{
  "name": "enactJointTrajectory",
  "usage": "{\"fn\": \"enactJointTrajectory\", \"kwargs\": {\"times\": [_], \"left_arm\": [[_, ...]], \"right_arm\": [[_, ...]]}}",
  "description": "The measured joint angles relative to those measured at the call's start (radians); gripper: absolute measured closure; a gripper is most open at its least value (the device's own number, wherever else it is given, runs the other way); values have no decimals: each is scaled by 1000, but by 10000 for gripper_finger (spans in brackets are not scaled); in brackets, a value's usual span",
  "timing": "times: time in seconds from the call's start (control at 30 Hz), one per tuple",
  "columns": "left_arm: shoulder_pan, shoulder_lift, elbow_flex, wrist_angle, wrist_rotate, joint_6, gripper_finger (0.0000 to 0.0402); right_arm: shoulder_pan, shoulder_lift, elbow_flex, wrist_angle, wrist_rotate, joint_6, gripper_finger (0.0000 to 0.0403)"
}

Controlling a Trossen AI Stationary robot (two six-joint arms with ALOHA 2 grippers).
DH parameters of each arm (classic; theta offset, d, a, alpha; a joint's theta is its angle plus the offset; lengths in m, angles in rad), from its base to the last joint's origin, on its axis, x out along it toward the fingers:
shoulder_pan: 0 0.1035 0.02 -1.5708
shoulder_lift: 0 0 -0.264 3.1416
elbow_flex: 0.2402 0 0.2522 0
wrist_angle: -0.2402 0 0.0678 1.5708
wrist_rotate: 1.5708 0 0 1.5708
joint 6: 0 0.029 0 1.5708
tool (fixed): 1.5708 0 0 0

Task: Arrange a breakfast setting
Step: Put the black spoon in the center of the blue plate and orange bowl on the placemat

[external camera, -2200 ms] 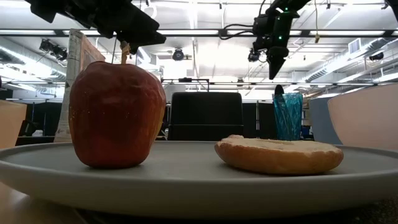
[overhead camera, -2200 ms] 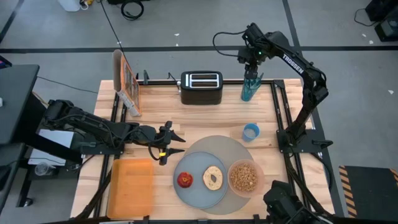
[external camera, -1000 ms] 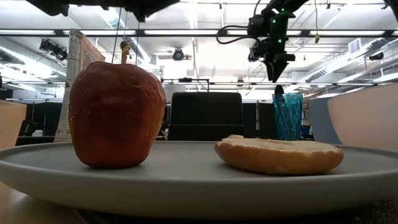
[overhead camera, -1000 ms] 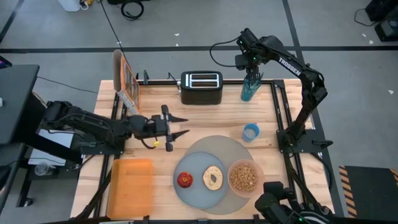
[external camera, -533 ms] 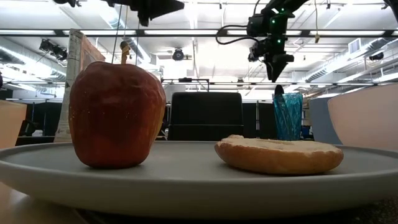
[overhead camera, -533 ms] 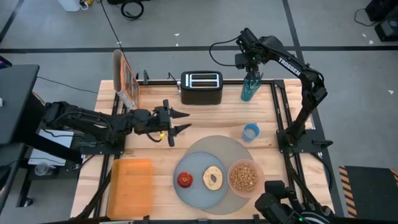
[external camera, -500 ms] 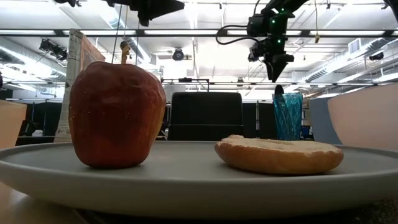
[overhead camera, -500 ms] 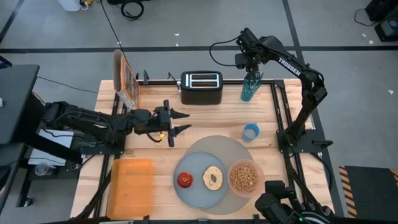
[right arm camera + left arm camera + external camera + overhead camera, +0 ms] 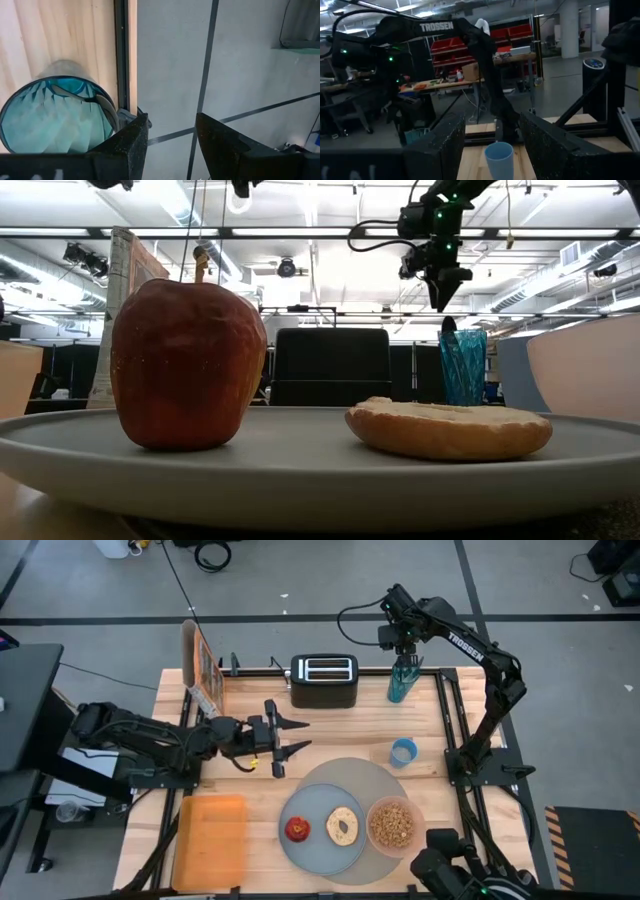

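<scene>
Two hands are working: the left hand (image 9: 292, 734) is rising away from the plate (image 9: 322, 826), spread and empty, leaving apple (image 9: 297, 829) and bagel (image 9: 344, 826) placed there; the right hand (image 9: 403, 648), parted and empty, is hovering above the teal tumbler (image 9: 401, 683) holding the spoon (image 9: 106, 107).
</scene>
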Motion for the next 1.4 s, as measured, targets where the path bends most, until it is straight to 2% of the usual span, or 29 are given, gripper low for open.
{"fn": "enactJointTrajectory", "kwargs": {"times": [0.2,0.5,0.7,0.87,1.4], "left_arm": [[-44,0,0,-1,1,33,205],[-43,0,0,-6,-13,47,205],[-42,0,0,-136,-13,10,205],[-42,0,-1,-245,-13,-18,205],[-41,0,-1,-270,-17,-33,205]], "right_arm": [[0,0,0,2,2,13,229],[4,0,0,-22,8,41,228],[20,0,0,-44,17,2,229],[23,0,0,-43,-26,-18,229],[22,1,-4,-111,-45,-29,229]]}}
